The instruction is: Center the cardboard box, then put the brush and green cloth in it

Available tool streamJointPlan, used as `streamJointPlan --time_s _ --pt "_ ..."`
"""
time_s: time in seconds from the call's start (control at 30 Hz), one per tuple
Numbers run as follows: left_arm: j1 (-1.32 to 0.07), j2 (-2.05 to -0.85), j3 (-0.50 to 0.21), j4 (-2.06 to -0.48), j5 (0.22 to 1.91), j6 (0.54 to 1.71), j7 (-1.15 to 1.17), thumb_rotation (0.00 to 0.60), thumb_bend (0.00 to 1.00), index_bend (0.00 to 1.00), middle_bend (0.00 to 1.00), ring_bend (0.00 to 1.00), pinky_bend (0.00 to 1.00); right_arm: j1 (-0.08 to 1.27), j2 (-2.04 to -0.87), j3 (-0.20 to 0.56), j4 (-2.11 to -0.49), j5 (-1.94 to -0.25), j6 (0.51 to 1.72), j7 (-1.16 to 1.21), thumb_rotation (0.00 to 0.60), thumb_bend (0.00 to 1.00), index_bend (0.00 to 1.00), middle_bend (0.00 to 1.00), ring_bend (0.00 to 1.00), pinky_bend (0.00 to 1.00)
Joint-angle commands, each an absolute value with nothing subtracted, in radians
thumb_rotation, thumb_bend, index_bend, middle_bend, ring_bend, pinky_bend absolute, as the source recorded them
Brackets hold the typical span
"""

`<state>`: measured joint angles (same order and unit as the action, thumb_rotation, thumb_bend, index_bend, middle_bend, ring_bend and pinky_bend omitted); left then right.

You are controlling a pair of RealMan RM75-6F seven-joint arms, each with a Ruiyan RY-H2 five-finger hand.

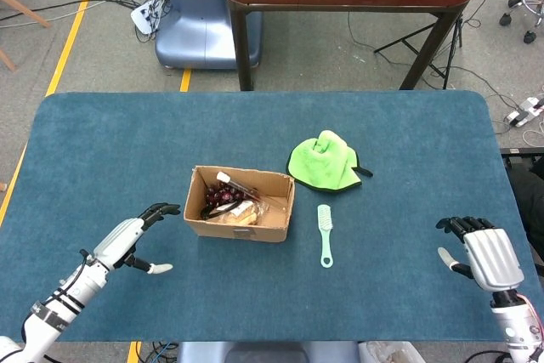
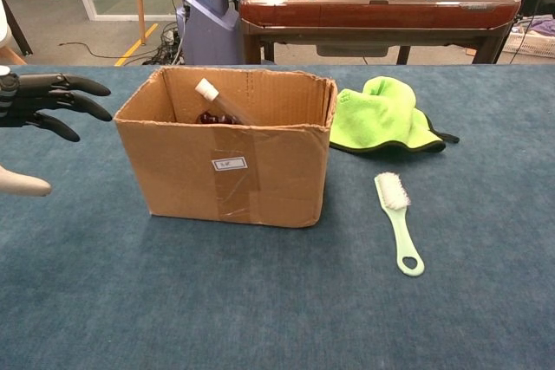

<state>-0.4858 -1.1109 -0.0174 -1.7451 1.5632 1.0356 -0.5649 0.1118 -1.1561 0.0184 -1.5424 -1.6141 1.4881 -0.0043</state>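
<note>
Cardboard box (image 1: 240, 205) sits left of frame centre. Left hand (image 1: 136, 235), fingers spread, grasps nothing; advise a flat, square push. Right hand (image 1: 484, 254) loosely curled, empty.

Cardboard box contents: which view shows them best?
The head view: it looks down into the cardboard box, showing dark round items, a capped tube and a wrapped packet. The chest view shows mostly the box's taped front wall, with only the tube's cap and some dark items above the rim.

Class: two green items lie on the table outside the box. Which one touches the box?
The green cloth: its edge meets the cardboard box at the far right corner. The green brush lies apart, on bare table.
</note>
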Motion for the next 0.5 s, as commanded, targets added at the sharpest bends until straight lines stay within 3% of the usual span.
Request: streamJointPlan --time_s 0.03,0.5 --pt "-0.478 -1.105 -0.006 -1.751 1.577 1.049 -0.571 0.600 0.02 0.11 0.17 0.04 0.15 0.114 -1.158 0.018 -1.542 -1.613 1.484 -0.006 0.600 0.24 0.42 0.48 0.43 0.48" --pt "-0.517 -1.119 0.004 -1.799 1.604 1.028 -0.515 0.600 0.02 0.11 0.17 0.04 0.15 0.116 -1.157 0.018 -1.540 -1.613 1.481 -0.002 0.600 0.24 0.42 0.48 0.43 0.48"
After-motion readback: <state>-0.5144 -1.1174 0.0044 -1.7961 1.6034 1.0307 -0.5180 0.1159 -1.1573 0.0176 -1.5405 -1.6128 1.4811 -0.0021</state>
